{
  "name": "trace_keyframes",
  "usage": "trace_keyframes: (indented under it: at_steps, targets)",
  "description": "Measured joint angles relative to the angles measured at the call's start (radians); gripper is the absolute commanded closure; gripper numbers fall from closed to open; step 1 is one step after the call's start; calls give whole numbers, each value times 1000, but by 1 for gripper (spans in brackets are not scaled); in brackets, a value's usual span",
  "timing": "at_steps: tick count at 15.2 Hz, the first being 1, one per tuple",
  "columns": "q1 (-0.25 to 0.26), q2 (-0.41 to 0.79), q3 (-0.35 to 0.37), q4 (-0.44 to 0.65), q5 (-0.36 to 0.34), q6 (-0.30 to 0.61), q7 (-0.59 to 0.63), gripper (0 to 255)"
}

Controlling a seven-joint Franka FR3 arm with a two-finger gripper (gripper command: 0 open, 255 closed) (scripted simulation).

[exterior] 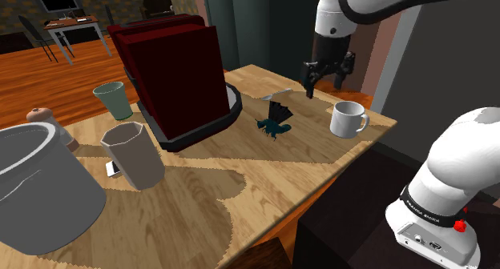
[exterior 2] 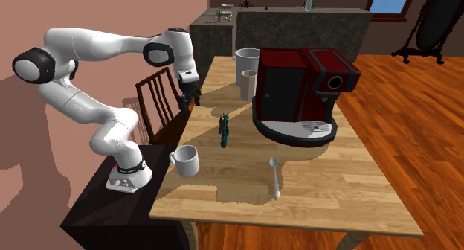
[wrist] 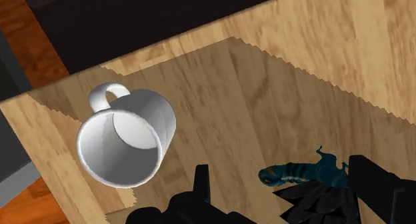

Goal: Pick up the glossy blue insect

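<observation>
Hovering, jaws released, over the blue insect (exterior: 274, 122), I could pinch off-centre or clip the mug (exterior: 348, 118) at its shoulder-view three o'clock.

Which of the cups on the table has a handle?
The white mug nearest the gripper; the green cup and tall white cup have none.

Wood surface (exterior: 200, 203) w/ red coffee machine (exterior: 176, 75) mid. Blue insect (exterior: 275, 123) betw. machine & white mug (exterior: 348, 118). Spoon (exterior 2: 275, 175) lies apart. Green cup (exterior: 113, 99), white cup (exterior: 134, 154), grey pot (exterior: 36, 187) at far end.
</observation>
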Motion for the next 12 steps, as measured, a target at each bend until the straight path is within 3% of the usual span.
trace_keyframes:
  at_steps: [7,12]
  targets:
    - [-140,152,249,11,69,252,487,0]
    - [-311,310,437,87,16,401,851,0]
